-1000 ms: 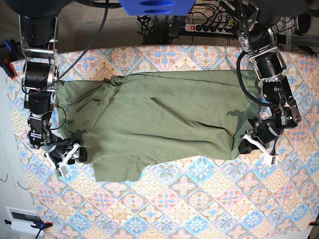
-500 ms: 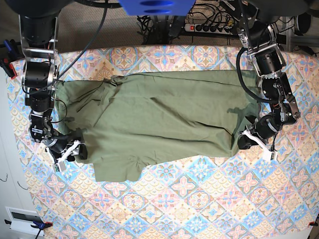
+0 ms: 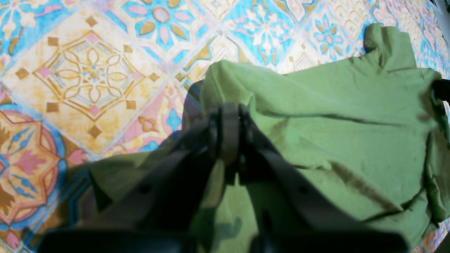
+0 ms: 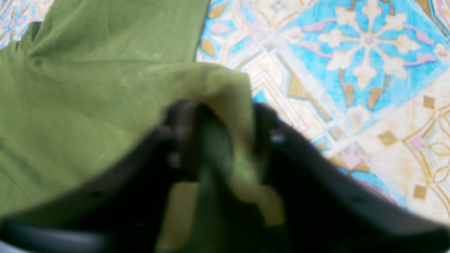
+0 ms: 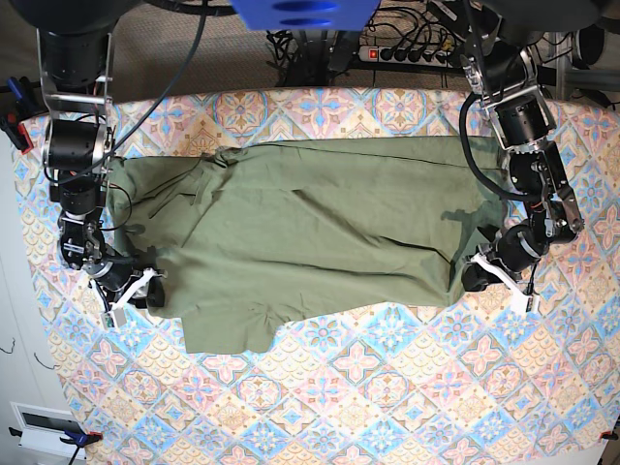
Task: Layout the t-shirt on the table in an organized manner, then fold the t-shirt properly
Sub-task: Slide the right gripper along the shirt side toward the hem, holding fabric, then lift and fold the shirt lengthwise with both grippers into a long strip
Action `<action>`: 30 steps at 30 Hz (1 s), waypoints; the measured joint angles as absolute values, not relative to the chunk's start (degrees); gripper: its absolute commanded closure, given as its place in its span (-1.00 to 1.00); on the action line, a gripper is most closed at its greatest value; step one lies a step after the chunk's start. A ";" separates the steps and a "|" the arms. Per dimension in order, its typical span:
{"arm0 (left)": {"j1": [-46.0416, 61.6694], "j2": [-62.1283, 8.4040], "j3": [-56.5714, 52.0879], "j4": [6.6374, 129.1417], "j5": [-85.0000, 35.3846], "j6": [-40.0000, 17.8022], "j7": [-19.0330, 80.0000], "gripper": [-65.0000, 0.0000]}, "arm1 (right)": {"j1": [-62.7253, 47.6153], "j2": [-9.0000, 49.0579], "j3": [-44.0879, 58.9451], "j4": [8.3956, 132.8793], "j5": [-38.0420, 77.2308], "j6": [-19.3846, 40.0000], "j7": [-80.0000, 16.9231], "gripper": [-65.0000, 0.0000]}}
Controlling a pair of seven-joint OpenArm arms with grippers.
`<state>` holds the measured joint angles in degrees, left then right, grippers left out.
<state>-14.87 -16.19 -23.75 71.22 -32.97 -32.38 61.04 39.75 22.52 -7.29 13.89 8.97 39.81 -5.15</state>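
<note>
The olive-green t-shirt lies spread wide across the patterned table, wrinkled, with a sleeve hanging toward the front at lower left. My left gripper is at the shirt's near right corner. In the left wrist view it is shut on a raised fold of the t-shirt. My right gripper is at the shirt's near left edge. In the blurred right wrist view it is closing on bunched fabric of the t-shirt.
A power strip with cables lies behind the table's far edge. Bare tile-pattern cloth runs in front of the shirt. A white box sits off the table at lower left.
Both grippers have shifted slightly toward the far side at the shirt's near corners. The right-side corner has drawn in a little.
</note>
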 measured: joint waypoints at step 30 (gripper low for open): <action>-14.06 -20.32 -23.81 71.42 -40.29 -32.58 58.33 1.00 | 34.37 24.60 1.69 32.69 9.34 40.23 -16.69 0.92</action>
<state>-14.06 -20.32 -23.81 71.42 -40.29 -32.58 58.33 34.37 24.60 1.69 32.69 9.34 40.23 -16.69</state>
